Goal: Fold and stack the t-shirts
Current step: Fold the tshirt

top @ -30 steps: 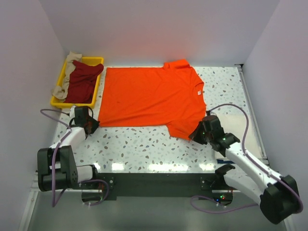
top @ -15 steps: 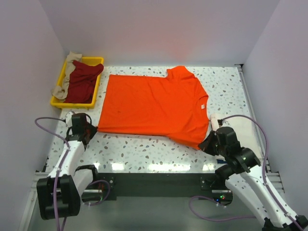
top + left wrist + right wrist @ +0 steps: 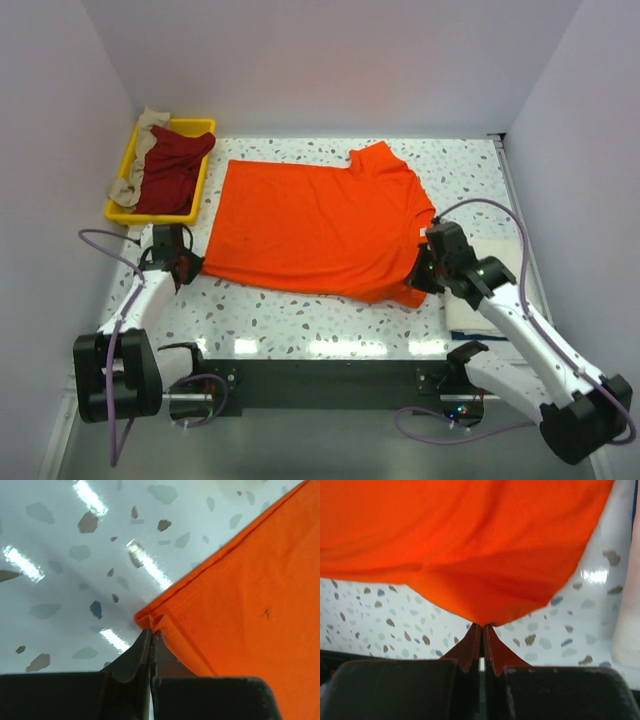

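Jaws of the left gripper (image 3: 150,634) are pressed together on the near hem corner of the orange t-shirt (image 3: 310,225), just in front of the yellow tray (image 3: 118,213). Those of the right gripper (image 3: 482,628) pinch the shirt's near sleeve end, well across from the tray. The shirt lies spread out, starting just beside the tray and running away from it, hem toward the tray and collar away, its long axis parallel to the arms' edge of the table (image 3: 300,310). Each arm thus holds its own end of the near edge, which a fold would likely carry away from the arms. The speckled surface looks glossy, so cloth should slide. A dark red t-shirt (image 3: 170,170) and a beige t-shirt (image 3: 150,124) fill the tray. A cream t-shirt (image 3: 462,318), folded, lies beside the right gripper, crowding that far side.
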Tool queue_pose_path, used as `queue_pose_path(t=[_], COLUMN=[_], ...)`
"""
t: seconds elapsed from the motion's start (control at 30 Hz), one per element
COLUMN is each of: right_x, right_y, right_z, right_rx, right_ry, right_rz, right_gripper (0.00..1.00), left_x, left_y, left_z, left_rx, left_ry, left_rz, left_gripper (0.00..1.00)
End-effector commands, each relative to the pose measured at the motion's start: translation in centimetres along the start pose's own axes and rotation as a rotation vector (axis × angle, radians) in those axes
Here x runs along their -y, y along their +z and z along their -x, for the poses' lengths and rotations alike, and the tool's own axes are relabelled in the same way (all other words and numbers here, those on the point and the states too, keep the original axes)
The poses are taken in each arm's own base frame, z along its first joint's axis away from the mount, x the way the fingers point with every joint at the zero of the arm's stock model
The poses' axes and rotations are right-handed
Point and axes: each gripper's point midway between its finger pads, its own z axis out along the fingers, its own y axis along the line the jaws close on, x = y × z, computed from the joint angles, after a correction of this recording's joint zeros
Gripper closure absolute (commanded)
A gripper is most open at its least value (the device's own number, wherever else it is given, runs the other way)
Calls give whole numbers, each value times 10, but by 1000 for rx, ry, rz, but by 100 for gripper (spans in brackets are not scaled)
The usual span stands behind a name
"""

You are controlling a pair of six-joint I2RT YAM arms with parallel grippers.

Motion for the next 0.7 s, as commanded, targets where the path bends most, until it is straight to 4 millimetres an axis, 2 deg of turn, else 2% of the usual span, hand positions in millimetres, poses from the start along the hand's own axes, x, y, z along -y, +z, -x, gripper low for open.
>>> queue_pose_path(t=[0.0, 0.03, 0.07, 0.1, 0.13, 0.17, 0.2, 0.23, 0.27, 0.33, 0.47, 0.67], right_x=[-32, -37, -45, -45, -49, -55, -57, -57, -58, -59, -60, -66], right_y=[13, 19, 20, 34, 39, 39, 44, 54, 56, 67, 73, 83], right_z=[57, 64, 75, 76, 84, 95, 99, 101, 112, 119, 146, 168], right_rx=[111, 113, 125, 96, 105, 120, 111, 95, 106, 86, 98, 95], right_ry=[-64, -79, -78, -80, -81, -79, -75, -79, -68, -61, -31, -29], right_rz=[6, 5, 11, -11, -9, 0, -1, -14, -13, -6, 3, 12], right_gripper=[100, 100, 100, 100, 100, 100, 100, 100, 100, 100, 100, 100], left_x=[48, 60, 67, 70, 81, 85, 86, 94, 97, 102, 112, 125], left_y=[2, 0, 1, 8, 6, 9, 17, 18, 20, 29, 39, 44], left_z=[35, 45, 46, 44, 52, 53, 50, 56, 58, 60, 62, 67], left_rx=[61, 74, 73, 55, 66, 66, 48, 54, 51, 41, 25, 21], left_ry=[9, 3, 5, 8, 8, 11, 16, 14, 13, 19, 20, 24], left_rz=[-94, -112, -122, -108, -124, -119, -100, -108, -105, -90, -86, -99], left_gripper=[100, 100, 100, 100, 100, 100, 100, 100, 100, 100, 100, 100])
